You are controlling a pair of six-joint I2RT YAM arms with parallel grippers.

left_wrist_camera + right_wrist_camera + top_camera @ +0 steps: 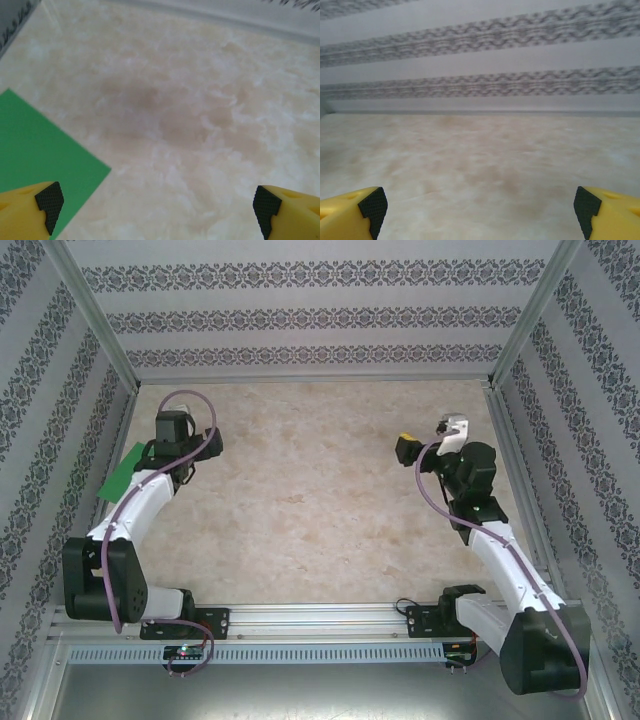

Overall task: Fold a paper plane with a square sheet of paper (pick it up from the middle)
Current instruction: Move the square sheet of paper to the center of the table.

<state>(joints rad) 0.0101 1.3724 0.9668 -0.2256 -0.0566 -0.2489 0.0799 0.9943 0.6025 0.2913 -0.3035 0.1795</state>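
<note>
Walls (300, 315) on three sides of the table: pale wallpaper with grey ornamental stripes, aluminium posts in the far corners.
Table (320, 510): beige marbled top, bare across the middle.
Aluminium rail (320, 618) runs along the near edge and both arm bases are bolted to it.
Left arm (135, 510) reaches along the left edge. Right arm (500, 555) reaches along the right edge, wrist over the far half.
Square sheet of paper (35, 145): bright green, flat on the table at the left edge, about mid-depth. In the top view the left arm's forearm covers part of it, so the full outline is hidden. Looks unfolded as far as visible.
Left hand (157, 207): released, yellow fingers wide apart, nothing between them. One sheet corner points into the gap. The left-side black pad (50, 200) overlaps the sheet's edge in the wrist view; can't tell if it touches.
Right hand (480, 210): released, fingers wide apart over bare table, facing a striped wall.
A purple cable (186, 392) loops off each wrist.
Small green LED (187, 649) lit below the left base.
</note>
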